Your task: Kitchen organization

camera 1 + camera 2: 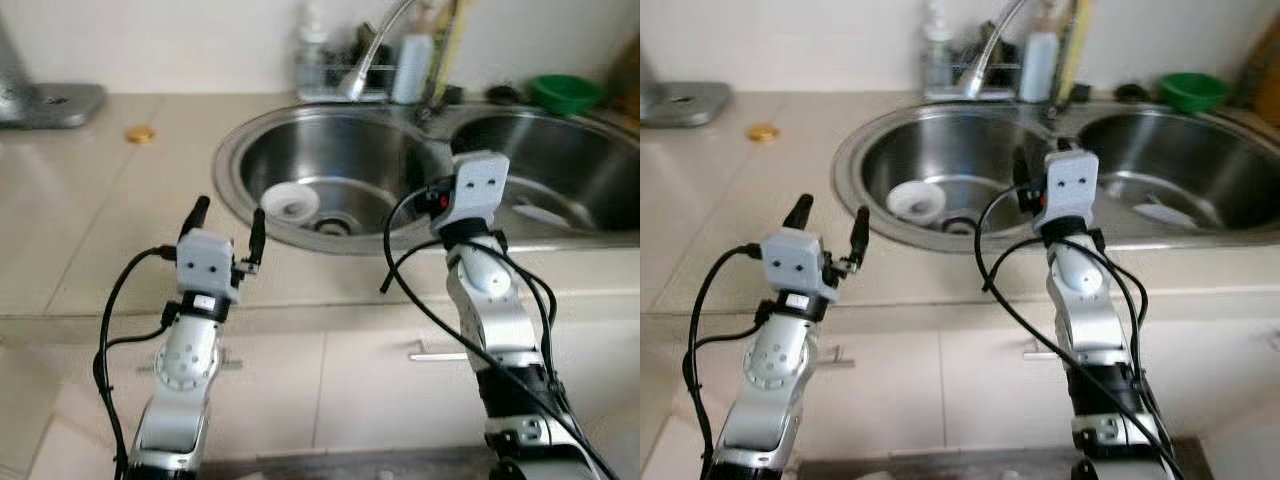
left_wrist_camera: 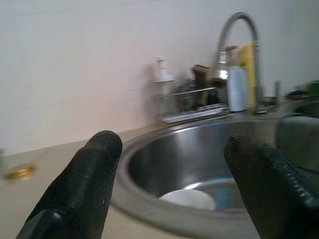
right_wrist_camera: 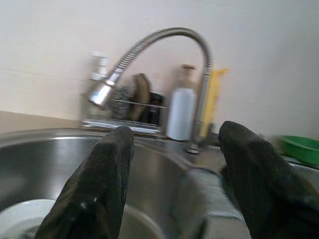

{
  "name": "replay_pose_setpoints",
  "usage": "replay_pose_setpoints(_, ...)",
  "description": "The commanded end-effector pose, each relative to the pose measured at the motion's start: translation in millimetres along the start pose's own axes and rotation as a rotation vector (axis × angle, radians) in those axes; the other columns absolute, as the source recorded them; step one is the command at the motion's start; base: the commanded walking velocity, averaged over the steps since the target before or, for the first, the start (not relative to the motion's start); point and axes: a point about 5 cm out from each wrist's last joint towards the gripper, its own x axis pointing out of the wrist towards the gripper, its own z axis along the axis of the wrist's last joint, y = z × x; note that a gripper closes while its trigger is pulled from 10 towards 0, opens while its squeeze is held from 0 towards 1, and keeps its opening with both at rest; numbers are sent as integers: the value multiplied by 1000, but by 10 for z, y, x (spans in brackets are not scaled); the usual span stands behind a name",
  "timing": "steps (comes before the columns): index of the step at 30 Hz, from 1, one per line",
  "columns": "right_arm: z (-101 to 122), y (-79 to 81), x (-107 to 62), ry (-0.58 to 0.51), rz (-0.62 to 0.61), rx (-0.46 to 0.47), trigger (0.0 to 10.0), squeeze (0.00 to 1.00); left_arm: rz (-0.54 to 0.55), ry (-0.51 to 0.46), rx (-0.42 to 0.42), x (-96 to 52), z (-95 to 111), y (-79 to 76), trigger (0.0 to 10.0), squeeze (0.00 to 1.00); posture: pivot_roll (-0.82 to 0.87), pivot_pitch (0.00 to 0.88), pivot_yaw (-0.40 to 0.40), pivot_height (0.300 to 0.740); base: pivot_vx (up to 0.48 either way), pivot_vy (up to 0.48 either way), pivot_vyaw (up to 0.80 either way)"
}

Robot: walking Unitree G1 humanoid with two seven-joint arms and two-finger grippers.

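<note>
From the head, we are looking down at the steel double sink (image 1: 235, 150). Our left gripper (image 1: 228, 232) is hovering at its near rim, fingers spread and empty, probably lining up on the round white dish (image 1: 290, 204) lying in the left basin by the drain. Our right gripper (image 1: 1032, 187) is reaching over the divider.

On the left wrist, we are seeing the dish (image 2: 188, 198) between textured black fingers (image 2: 82, 181).

On the right wrist, fingers (image 3: 97, 189) are parted, framing the curved, ribbed metal tap (image 3: 164, 42) behind the sink.

sink (image 1: 250, 150) steel-grey | bowl (image 1: 290, 203) white | basin (image 1: 565, 93) green | cap (image 1: 140, 133) gold
</note>
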Motion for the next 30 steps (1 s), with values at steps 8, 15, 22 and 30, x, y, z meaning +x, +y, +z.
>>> replay_pose_setpoints(8, 51, 34, -66, -48, 15, 10, 10000, 0, -10, -14, 20, 4, 25, -14, 10000, 0, 34, 1, -33, 740, 0, 0, -800)
replay_pose_setpoints(15, 5, 65, -216, -41, 9, -9, 10000, 0, -14, -14, 29, 3, 22, -11, 10000, 0, 31, 11, -33, 740, 0, 0, -800)
replay_pose_setpoints(22, -18, -52, -335, -28, -23, -54, 10000, 0, -15, -17, 33, 3, 28, -12, 10000, 0, 25, 20, -38, 740, 0, 0, -800)
replay_pose_setpoints(30, -19, -16, -465, -26, 17, -60, 10000, 0, -22, -42, 53, 6, 65, -13, 10000, 0, 24, 23, -40, 740, 0, 0, -300)
